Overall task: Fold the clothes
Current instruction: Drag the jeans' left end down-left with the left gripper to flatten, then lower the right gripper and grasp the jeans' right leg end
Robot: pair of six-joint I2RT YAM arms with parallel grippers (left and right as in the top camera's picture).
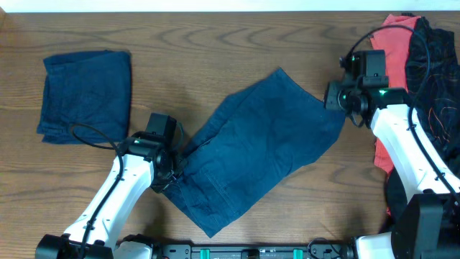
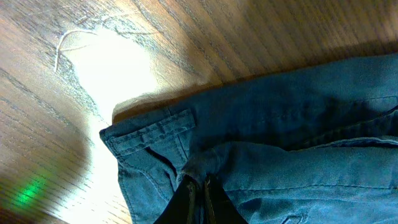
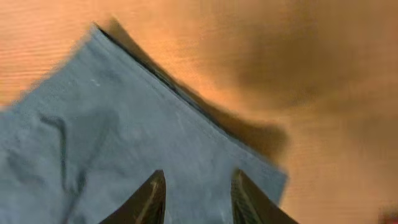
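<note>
On the wooden table (image 1: 237,36), denim shorts (image 1: 259,151) are pinched by the left gripper (image 2: 200,190).

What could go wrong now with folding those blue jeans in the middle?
The left gripper pinches only a small bunch of the jeans near the waistband, so the cloth might slip out. The right gripper is open over a corner by the edge and could catch just one layer. The clothes pile beside that arm might snag.
</note>
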